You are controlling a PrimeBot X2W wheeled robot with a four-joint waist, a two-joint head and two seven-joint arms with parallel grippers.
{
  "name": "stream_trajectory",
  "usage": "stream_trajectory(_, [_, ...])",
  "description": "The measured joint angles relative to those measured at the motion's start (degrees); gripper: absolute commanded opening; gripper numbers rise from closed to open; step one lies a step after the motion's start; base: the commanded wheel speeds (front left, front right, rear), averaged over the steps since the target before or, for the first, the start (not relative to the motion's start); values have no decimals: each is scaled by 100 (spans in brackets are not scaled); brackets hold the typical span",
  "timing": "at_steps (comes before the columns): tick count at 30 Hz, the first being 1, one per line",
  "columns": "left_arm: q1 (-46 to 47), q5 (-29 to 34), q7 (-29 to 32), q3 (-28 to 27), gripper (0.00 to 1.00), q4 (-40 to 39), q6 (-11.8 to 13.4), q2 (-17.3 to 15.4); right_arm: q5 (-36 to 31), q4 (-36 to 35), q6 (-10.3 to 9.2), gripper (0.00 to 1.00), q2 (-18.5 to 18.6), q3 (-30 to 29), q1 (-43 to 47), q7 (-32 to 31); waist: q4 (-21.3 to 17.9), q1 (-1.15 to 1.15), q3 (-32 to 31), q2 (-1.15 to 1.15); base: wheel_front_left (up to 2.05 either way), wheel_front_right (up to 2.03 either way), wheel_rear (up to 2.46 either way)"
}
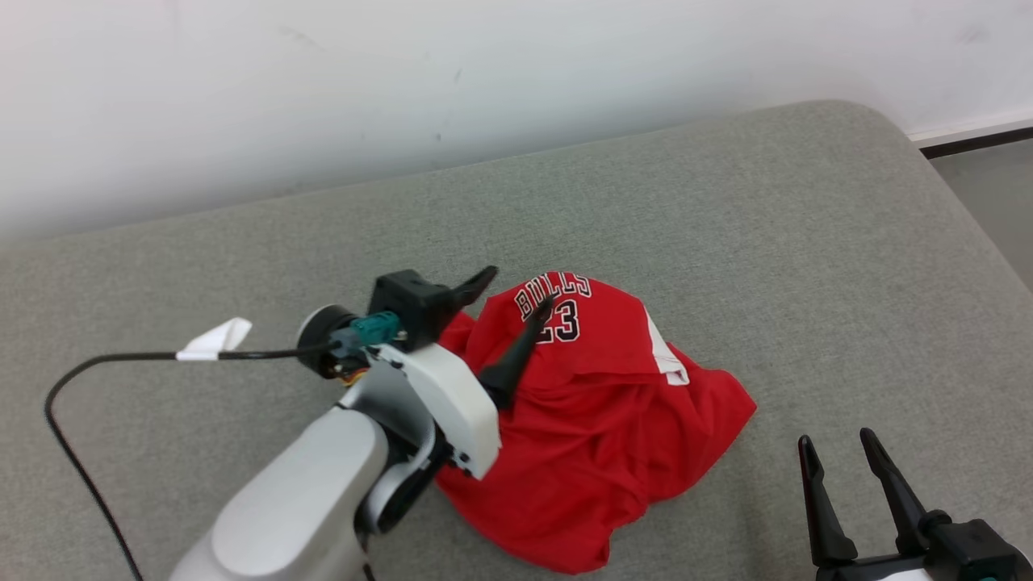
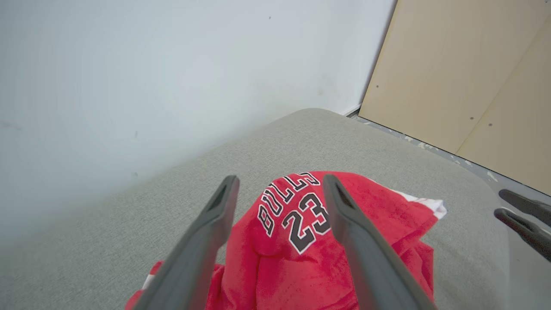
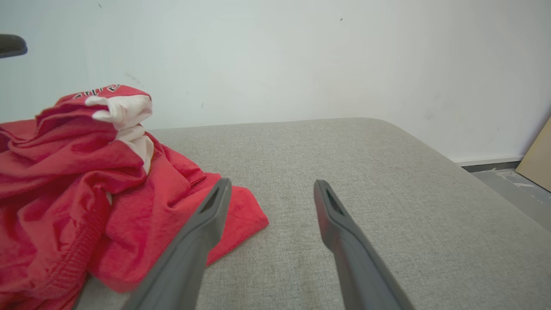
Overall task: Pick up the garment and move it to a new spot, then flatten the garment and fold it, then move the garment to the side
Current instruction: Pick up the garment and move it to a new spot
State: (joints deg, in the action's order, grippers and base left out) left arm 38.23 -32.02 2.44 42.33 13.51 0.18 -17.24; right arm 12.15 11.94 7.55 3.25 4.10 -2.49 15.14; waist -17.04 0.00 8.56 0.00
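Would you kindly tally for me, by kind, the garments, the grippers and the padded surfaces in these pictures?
Crumpled red basketball jersey: 1
Dark two-fingered grippers, both open: 2 (left gripper, right gripper)
Grey fabric-covered cushion surface: 1
Total: 4

You've got a grey fabric surface with a rounded far-right corner, sitting against a white wall with a few faint scuffs. To its right you see grey floor and a dark strip at the wall's foot. Pale wood panels stand beyond the corner.
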Motion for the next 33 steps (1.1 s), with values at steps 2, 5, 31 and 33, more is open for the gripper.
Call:
stream_trajectory(2, [-24,11,168,97,100,-393,38,-8,0,4,0,100,-1,27,4,0,-35,0,-23,0,0,0,0])
stream_trajectory(5, [-45,43,433,271,100,-860,67,21,2,-2,0,100,-2,46,1,0,-117,0,-16,0,0,0,0])
stream_trajectory(31, [309,978,541,1007,49,571,191,-49,201,-91,0,100,-32,109,-140,0,-862,0,451,0,0,0,0])
stream_trajectory(33, [342,977,437,995,0,742,199,-9,202,-91,0,100,-33,109,-150,0,-863,0,452,0,0,0,0])
